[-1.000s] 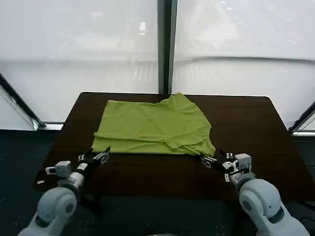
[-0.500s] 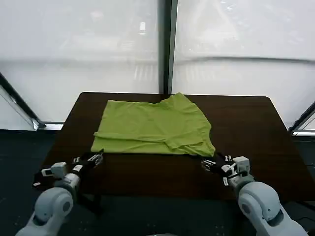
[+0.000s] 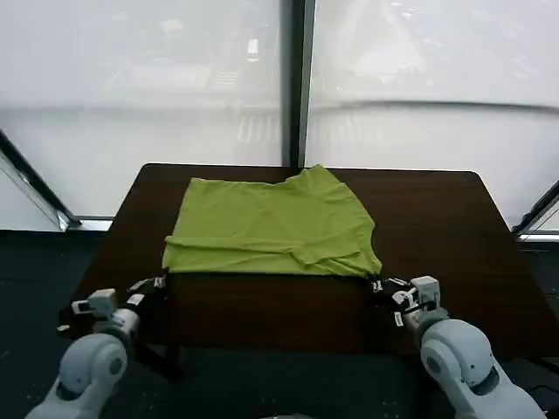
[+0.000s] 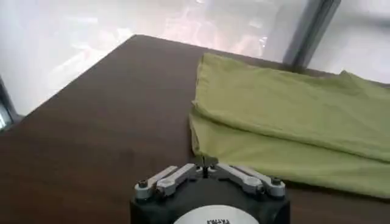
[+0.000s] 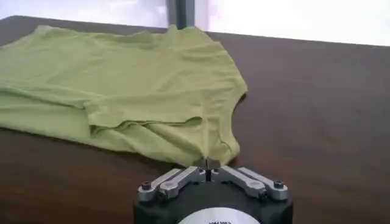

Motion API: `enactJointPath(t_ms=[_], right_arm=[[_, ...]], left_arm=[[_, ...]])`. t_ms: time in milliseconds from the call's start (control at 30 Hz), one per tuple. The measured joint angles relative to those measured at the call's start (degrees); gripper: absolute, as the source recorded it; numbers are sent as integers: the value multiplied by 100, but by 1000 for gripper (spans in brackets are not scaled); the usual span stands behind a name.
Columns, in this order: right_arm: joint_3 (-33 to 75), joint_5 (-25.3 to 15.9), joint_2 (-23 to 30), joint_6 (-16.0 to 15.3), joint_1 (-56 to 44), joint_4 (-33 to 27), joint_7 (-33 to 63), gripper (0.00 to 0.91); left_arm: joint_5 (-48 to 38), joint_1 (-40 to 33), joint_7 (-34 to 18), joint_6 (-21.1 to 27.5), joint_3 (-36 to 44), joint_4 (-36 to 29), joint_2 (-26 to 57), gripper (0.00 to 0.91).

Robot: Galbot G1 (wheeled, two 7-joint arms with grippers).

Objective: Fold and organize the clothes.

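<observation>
Lying folded, lime-green T-shirt (image 3: 272,224) on table (image 3: 437,218)

A dark brown wooden table (image 3: 437,218) with rounded far corners stood before a wall of frosted glass. Its top showed a faint grain in the left wrist view (image 4: 91,122) and the right wrist view (image 5: 317,109). Two large window panes (image 3: 140,78) rose behind it, divided by a dark vertical mullion (image 3: 295,83) that met the table's far edge near its middle. Dark slanted frame bars (image 3: 35,188) ran at either side. Beneath lay a dark floor (image 3: 26,271).
</observation>
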Motion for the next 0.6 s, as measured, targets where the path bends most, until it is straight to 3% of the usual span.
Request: enactJointPath(t_ms=[200, 600], right_arm=[[197, 259, -192, 0, -334, 326, 163, 0], [364, 321, -278, 0, -901, 583, 184, 0]], left_arm=[[82, 301, -15, 17, -129, -283, 83, 0], [104, 1123, 18, 16, -544, -676, 174, 0]])
